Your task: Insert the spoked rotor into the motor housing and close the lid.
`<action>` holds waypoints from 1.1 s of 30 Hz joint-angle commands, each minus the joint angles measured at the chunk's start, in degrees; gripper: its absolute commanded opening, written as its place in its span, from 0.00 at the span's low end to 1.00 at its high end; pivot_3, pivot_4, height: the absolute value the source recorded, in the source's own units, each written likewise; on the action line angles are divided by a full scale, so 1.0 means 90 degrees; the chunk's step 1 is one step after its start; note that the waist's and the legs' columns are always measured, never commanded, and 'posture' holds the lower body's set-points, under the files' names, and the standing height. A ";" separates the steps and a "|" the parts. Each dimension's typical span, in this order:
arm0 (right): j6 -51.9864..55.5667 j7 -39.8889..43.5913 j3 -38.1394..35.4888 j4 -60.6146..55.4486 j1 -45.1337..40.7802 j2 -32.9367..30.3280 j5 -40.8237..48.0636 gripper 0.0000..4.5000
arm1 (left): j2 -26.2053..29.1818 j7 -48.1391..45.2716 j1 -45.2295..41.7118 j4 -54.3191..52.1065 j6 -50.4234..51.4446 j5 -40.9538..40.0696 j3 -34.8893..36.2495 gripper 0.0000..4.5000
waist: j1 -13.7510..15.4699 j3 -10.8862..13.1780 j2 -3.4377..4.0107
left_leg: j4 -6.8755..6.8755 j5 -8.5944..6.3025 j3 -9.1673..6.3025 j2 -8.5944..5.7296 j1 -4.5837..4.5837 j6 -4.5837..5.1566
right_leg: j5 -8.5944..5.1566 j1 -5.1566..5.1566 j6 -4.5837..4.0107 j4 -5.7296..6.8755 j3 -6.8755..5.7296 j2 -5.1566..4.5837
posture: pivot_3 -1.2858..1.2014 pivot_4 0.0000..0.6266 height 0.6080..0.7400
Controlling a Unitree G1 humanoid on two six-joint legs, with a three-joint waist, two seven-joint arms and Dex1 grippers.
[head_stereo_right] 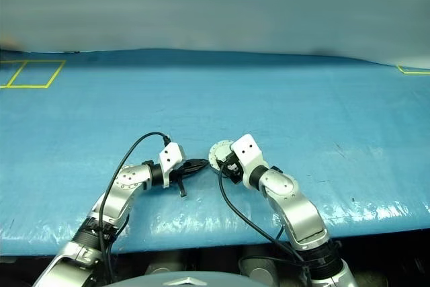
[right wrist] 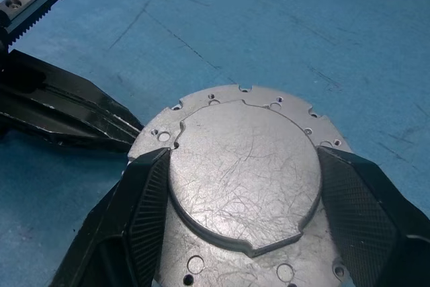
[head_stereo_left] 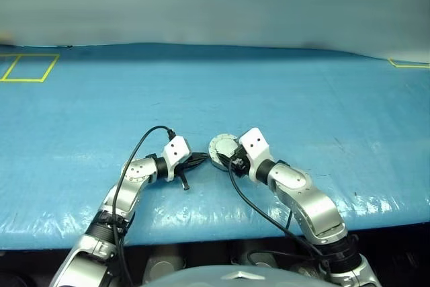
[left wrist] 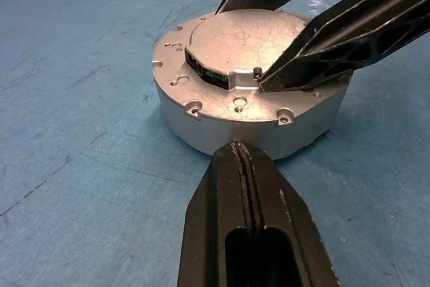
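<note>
Nearest the lens in the left wrist view: left gripper (left wrist: 247, 156), jaws pressed flat together on nothing, tip just short of the housing (left wrist: 201, 122) wall, touching or a hair off, hard to say which. Beyond it, housing sitting on the blue bench (head_stereo_left: 302, 99) near the front edge, between the two arms. On top, lid (right wrist: 245, 176) seated with smooth face and raised central circle up, rim holes showing round the edge. Rotor nowhere visible, presumably already inside under the lid, though not confirmable.

Right gripper (right wrist: 245, 226) spread wide, one ribbed pad on each side of the raised circle, resting on or against the lid from above. Looks like a brace or a light hold rather than a lift.

Step in hand, judged from this: closing. Lid on, final seating or alignment being checked. A small notch at the circle's edge shows dark parts beneath, so rotation may matter.

Next move calls for an even downward press on the lid with the housing kept from sliding, then a clean release without dragging the lid askew.
</note>
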 commanded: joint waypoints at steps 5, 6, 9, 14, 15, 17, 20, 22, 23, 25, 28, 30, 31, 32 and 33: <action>0.0249 -0.0032 0.0041 0.0226 0.0214 -0.0071 -0.0053 0.67 | 0.0116 -0.0413 0.0047 -0.0296 0.0016 -0.0705 0.0433 0.00 | -0.0015 0.0000 0.0000 | -0.0003 -0.0001 -0.0001 0.0001 -0.0004 0.0001 | 0.0001 -0.0004 -0.0003 -0.0001 -0.0002 -0.0001 | 0.52 0.24 1.00; 0.0242 -0.0028 0.0051 0.0233 0.0215 -0.0077 -0.0059 0.67 | 0.0072 -0.0387 0.0030 -0.0291 0.0028 -0.0827 0.0545 0.00 | -0.0016 0.0000 0.0000 | -0.0004 -0.0001 -0.0001 0.0001 -0.0004 0.0001 | 0.0001 -0.0005 -0.0003 -0.0001 -0.0003 -0.0001 | 0.52 0.24 1.00; 0.0222 -0.0002 0.0084 0.0248 0.0204 -0.0071 -0.0051 0.67 | -0.0012 -0.0356 -0.0045 -0.0270 -0.0035 -0.0983 0.0688 0.00 | -0.0017 0.0000 0.0000 | -0.0006 -0.0001 -0.0001 0.0001 -0.0004 0.0001 | 0.0000 -0.0005 -0.0004 -0.0001 -0.0003 -0.0001 | 0.52 0.24 1.00; 0.0201 0.0004 0.0141 0.0298 0.0141 -0.0070 -0.0086 0.67 | -0.0102 -0.0393 -0.0102 -0.0156 -0.0158 -0.0782 0.0468 0.00 | -0.0019 0.0000 0.0000 | -0.0006 -0.0001 0.0000 -0.0001 -0.0004 0.0002 | -0.0001 -0.0003 -0.0002 -0.0004 -0.0003 -0.0001 | 0.52 0.24 1.00; 0.0207 -0.0001 0.0134 0.0299 0.0132 -0.0058 -0.0077 0.67 | -0.0124 -0.0375 -0.0111 -0.0119 -0.0193 -0.0709 0.0417 0.00 | -0.0022 0.0000 0.0000 | -0.0006 -0.0001 0.0000 -0.0001 -0.0004 0.0002 | -0.0001 -0.0003 -0.0002 -0.0004 -0.0003 -0.0001 | 0.52 0.24 1.00; 0.0215 -0.0001 0.0144 0.0297 0.0123 -0.0066 -0.0082 0.67 | -0.0213 -0.0352 -0.0131 -0.0047 -0.0228 -0.0671 0.0349 0.00 | -0.0024 0.0000 0.0000 | -0.0006 -0.0001 0.0000 0.0000 -0.0004 0.0001 | -0.0001 -0.0003 -0.0002 -0.0004 -0.0003 0.0001 | 0.52 0.24 1.00; 0.0219 0.0002 0.0151 0.0276 0.0155 -0.0087 -0.0082 0.67 | -0.0283 -0.0315 -0.0187 0.0123 -0.0218 -0.0471 0.0180 0.00 | -0.0025 0.0000 0.0000 | -0.0006 -0.0001 0.0000 0.0001 -0.0004 0.0001 | 0.0000 -0.0002 -0.0003 -0.0003 -0.0003 0.0002 | 0.52 0.24 1.00; 0.0225 -0.0012 0.0140 0.0266 0.0176 -0.0086 -0.0082 0.67 | -0.0260 -0.0270 -0.0237 0.0305 -0.0313 -0.0247 0.0061 0.00 | -0.0026 0.0000 0.0000 | -0.0007 -0.0001 0.0001 0.0000 -0.0004 0.0001 | 0.0000 -0.0002 -0.0003 -0.0003 -0.0002 0.0002 | 0.52 0.24 1.00; 0.0229 -0.0023 0.0137 0.0258 0.0182 -0.0086 -0.0085 0.67 | -0.0261 -0.0274 -0.0247 0.0363 -0.0321 -0.0213 0.0036 0.00 | -0.0024 0.0000 -0.0001 | -0.0007 -0.0001 0.0001 0.0001 -0.0003 0.0001 | 0.0000 -0.0002 -0.0003 -0.0003 -0.0002 0.0003 | 0.52 0.24 1.00; 0.0241 -0.0035 0.0130 0.0234 0.0187 -0.0087 -0.0083 0.67 | -0.0261 -0.0309 -0.0245 0.0420 -0.0300 -0.0174 -0.0004 0.00 | -0.0021 -0.0001 -0.0001 | -0.0007 -0.0001 -0.0001 0.0001 -0.0002 0.0001 | -0.0001 -0.0002 -0.0001 -0.0004 -0.0003 0.0003 | 0.52 0.24 1.00; 0.0251 -0.0038 0.0129 0.0194 0.0201 -0.0091 -0.0077 0.67 | -0.0244 -0.0258 -0.0243 0.0532 -0.0413 -0.0015 -0.0071 0.00 | -0.0017 -0.0001 -0.0002 | -0.0006 -0.0001 -0.0002 0.0000 -0.0001 0.0001 | -0.0002 -0.0002 -0.0001 -0.0005 -0.0004 -0.0001 | 0.52 0.24 1.00; 0.0250 -0.0032 0.0137 0.0178 0.0206 -0.0104 -0.0083 0.67 | -0.0262 -0.0233 -0.0245 0.0584 -0.0481 0.0035 -0.0095 0.00 | -0.0015 -0.0002 -0.0002 | -0.0006 -0.0001 -0.0002 0.0000 -0.0001 0.0001 | -0.0002 -0.0002 0.0000 -0.0005 -0.0004 -0.0002 | 0.52 0.24 1.00; 0.0214 -0.0022 0.0144 0.0168 0.0222 -0.0114 -0.0089 0.67 | -0.0270 -0.0239 -0.0241 0.0597 -0.0498 0.0039 -0.0108 0.00 | -0.0011 -0.0003 -0.0002 | -0.0006 -0.0001 -0.0003 0.0000 -0.0001 0.0002 | -0.0002 -0.0001 0.0000 -0.0006 -0.0006 -0.0004 | 0.52 0.24 1.00; 0.0099 -0.0054 0.0120 0.0152 0.0255 -0.0094 -0.0109 0.75 | -0.0276 -0.0233 -0.0239 0.0599 -0.0504 0.0045 -0.0120 0.00 | -0.0008 -0.0004 -0.0002 | -0.0006 -0.0001 -0.0003 0.0000 -0.0001 0.0002 | -0.0002 -0.0001 0.0000 -0.0006 -0.0007 -0.0004 | 0.52 0.24 1.00; 0.0013 -0.0078 0.0100 0.0142 0.0280 -0.0077 -0.0126 0.84 | -0.0279 -0.0228 -0.0238 0.0600 -0.0510 0.0045 -0.0127 0.00 | -0.0003 -0.0004 -0.0003 | -0.0006 -0.0001 -0.0004 0.0000 -0.0001 0.0002 | -0.0003 0.0000 0.0000 -0.0006 -0.0008 -0.0005 | 0.52 0.24 1.00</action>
